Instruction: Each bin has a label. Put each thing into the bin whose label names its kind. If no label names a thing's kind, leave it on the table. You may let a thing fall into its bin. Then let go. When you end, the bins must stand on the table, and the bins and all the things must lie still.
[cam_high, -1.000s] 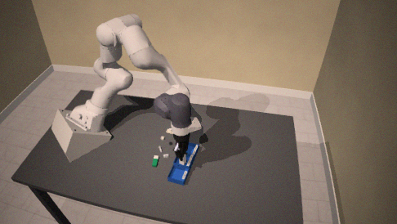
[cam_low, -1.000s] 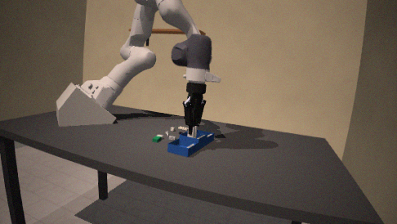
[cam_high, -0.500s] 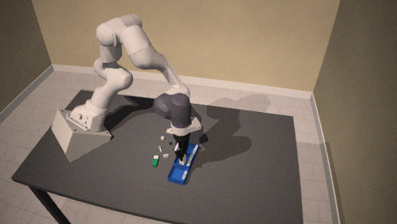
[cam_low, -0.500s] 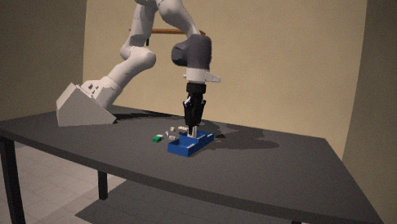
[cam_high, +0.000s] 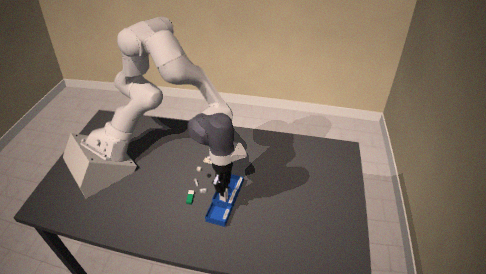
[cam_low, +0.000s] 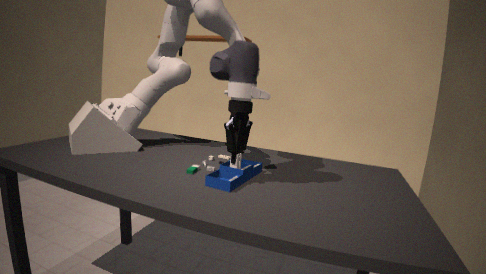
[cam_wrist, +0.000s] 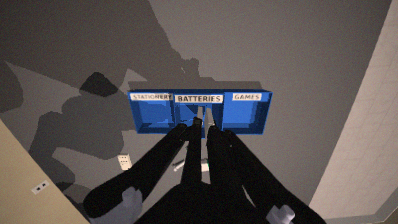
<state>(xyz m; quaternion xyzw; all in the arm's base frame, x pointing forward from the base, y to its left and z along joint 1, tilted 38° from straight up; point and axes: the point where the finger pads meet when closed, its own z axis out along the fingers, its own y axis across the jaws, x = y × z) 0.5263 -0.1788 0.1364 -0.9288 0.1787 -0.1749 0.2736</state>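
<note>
Bins (cam_high: 216, 222) (cam_low: 217, 181) (cam_wrist: 268, 111): Stationery and Games show nothing inside; Batteries is partly hidden. Claw (cam_high: 224, 196) (cam_low: 236, 162) (cam_wrist: 203, 113): together over Batteries, seemingly holding nothing. Unsorted, top view: green block (cam_high: 189, 199) (cam_low: 192, 170), nine o'clock of the bins; pale bits (cam_high: 202, 190) (cam_low: 210, 168), ten.

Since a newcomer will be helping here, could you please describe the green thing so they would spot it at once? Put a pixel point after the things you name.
On the dark table (cam_high: 310, 220) (cam_low: 320, 210), find the long blue three-part bin (cam_high: 216, 221) (cam_low: 218, 182). Beside its end nearer the table's front edge lies a small green-and-white block (cam_high: 190, 198) (cam_low: 192, 170), the only one with green among its whitish neighbours.
</note>
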